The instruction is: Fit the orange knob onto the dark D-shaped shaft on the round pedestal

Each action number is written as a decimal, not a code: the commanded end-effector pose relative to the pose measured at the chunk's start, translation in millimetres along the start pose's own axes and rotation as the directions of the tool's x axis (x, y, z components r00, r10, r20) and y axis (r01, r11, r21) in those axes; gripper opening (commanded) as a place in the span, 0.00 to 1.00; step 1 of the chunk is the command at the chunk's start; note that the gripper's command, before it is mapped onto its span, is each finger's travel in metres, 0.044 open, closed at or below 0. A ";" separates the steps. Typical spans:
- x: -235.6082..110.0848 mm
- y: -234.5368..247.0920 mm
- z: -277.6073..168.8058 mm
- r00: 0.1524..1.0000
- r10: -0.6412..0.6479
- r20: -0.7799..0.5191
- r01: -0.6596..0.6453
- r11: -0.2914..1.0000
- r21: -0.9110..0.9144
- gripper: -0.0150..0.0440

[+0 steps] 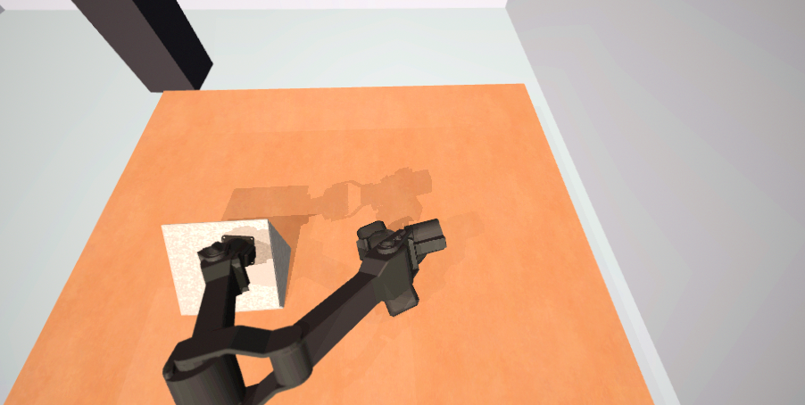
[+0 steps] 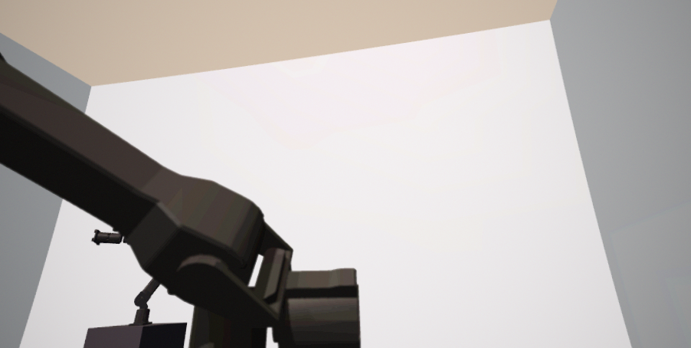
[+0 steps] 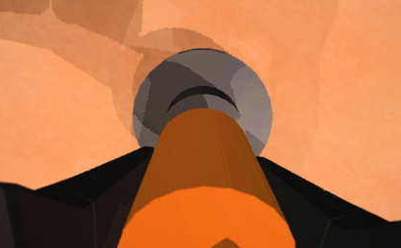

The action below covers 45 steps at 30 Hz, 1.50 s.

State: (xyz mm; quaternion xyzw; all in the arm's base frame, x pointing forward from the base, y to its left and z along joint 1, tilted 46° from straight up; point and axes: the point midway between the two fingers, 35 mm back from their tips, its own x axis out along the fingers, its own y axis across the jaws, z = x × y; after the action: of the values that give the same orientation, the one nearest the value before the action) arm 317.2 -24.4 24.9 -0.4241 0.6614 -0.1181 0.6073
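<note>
While the hand (image 3: pixel 205 205) grips the orange knob (image 3: pixel 205 161), its body hides the shaft.

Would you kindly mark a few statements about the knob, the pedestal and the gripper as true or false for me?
1. The gripper is shut on the orange knob. True.
2. The knob lies loose on the orange table, away from the pedestal. False: it is held over the round grey pedestal.
3. The pedestal is square and white. False: it is round and grey.
4. A dark arc shows on the pedestal just past the knob's far end. True.
5. The top view shows the knob plainly. False: the arm hides it.
</note>
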 end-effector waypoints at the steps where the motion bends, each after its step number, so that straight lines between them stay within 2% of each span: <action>1: 1.2 -0.1 -0.4 1.000 -0.003 -0.001 0.003 1.000 -0.005 0.25; 20: 2.4 -0.7 0.4 1.000 -0.003 -0.001 0.003 0.999 -0.037 0.25; 38: 3.2 -0.7 0.4 1.000 -0.003 -0.001 0.003 0.999 0.050 0.25; 45: 3.6 -0.7 0.4 1.000 -0.003 -0.001 0.003 1.000 -0.028 0.25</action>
State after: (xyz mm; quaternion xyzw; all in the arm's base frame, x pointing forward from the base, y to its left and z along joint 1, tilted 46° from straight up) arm 318.1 -26.6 22.7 -0.4255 0.6622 -0.1159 0.6058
